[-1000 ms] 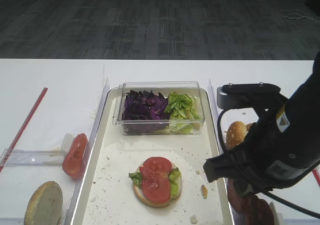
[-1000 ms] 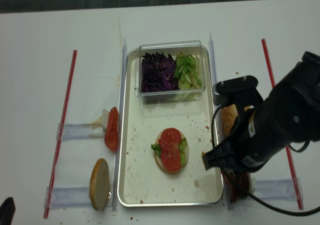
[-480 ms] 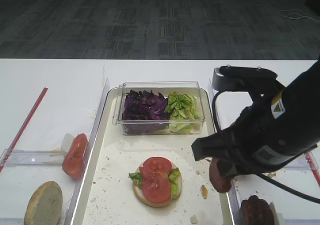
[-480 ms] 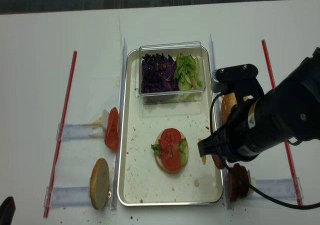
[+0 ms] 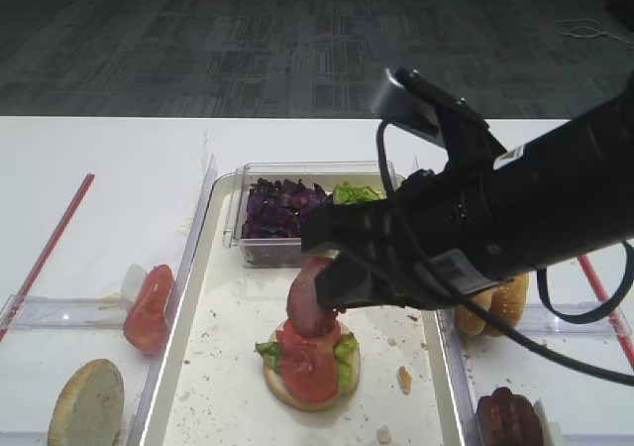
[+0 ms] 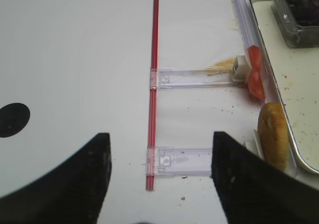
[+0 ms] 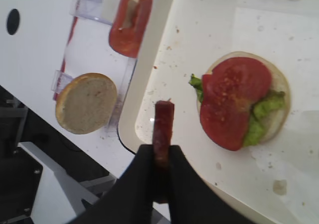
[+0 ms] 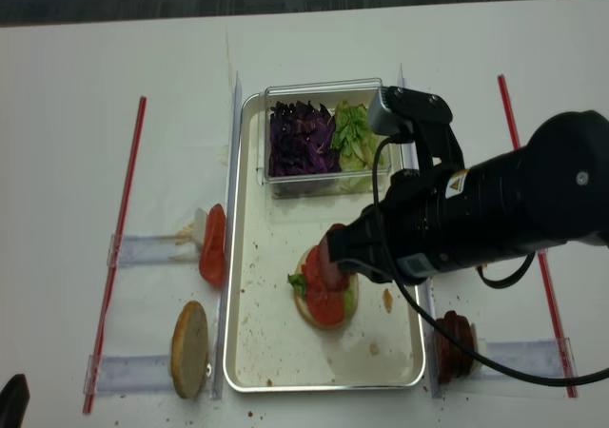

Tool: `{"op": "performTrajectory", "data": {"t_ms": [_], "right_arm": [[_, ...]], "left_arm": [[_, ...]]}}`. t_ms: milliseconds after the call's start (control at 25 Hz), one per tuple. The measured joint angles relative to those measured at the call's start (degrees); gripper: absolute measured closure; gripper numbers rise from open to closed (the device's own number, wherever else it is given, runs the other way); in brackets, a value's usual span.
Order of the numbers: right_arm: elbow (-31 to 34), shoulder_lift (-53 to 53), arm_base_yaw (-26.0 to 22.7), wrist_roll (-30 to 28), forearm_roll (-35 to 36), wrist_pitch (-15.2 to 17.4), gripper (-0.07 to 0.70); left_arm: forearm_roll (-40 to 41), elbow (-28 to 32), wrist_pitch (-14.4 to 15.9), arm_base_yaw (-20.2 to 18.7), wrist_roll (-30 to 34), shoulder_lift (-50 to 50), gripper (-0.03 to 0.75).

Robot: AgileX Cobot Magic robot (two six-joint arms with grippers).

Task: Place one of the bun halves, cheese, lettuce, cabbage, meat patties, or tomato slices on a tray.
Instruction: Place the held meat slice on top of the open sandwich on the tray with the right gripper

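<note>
My right gripper (image 7: 161,153) is shut on a dark reddish-brown meat patty (image 7: 164,125), held on edge. In the exterior view the patty (image 5: 308,304) hangs just above a bun half (image 5: 309,365) topped with lettuce and tomato slices, which lies on the off-white tray (image 5: 223,367). From overhead the patty (image 8: 333,257) sits over the stack's upper edge (image 8: 324,300). My left gripper (image 6: 160,137) is open over bare table left of the tray, nothing between its fingers.
A clear box at the tray's far end holds purple cabbage (image 5: 282,210) and lettuce (image 5: 355,194). A tomato slice (image 5: 149,307) and a bun half (image 5: 87,402) stand in racks on the left. Another bun half (image 5: 492,307) and meat patties (image 5: 507,416) are on the right. Red strips (image 8: 119,243) flank the work area.
My right gripper lifted a patty from the right rack and carried it left over the tray rim to just above the stacked bun. The left arm has not visibly moved.
</note>
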Motion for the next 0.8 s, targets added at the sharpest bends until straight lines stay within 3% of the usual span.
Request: {"op": "performTrajectory", "data": {"t_ms": [240, 480, 560, 800], "right_arm": [[0.34, 2.76, -3.79, -6.41, 6.78, 0.7, 0.525], [4.03, 5.98, -8.63, -27.21, 28.62, 5.58, 0.525], [4.94, 7.82, -9.16, -31.73, 32.71, 6.75, 0.525], [5.2, 14.35, -9.22, -36.75, 37.22, 7.91, 0.525]], "left_arm": [[0.0, 0.0, 0.0, 0.0, 0.0, 0.0, 0.278], [0.0, 0.0, 0.0, 0.0, 0.0, 0.0, 0.278], [0.0, 0.0, 0.0, 0.0, 0.0, 0.0, 0.278], [0.0, 0.0, 0.0, 0.0, 0.0, 0.0, 0.278]]}}
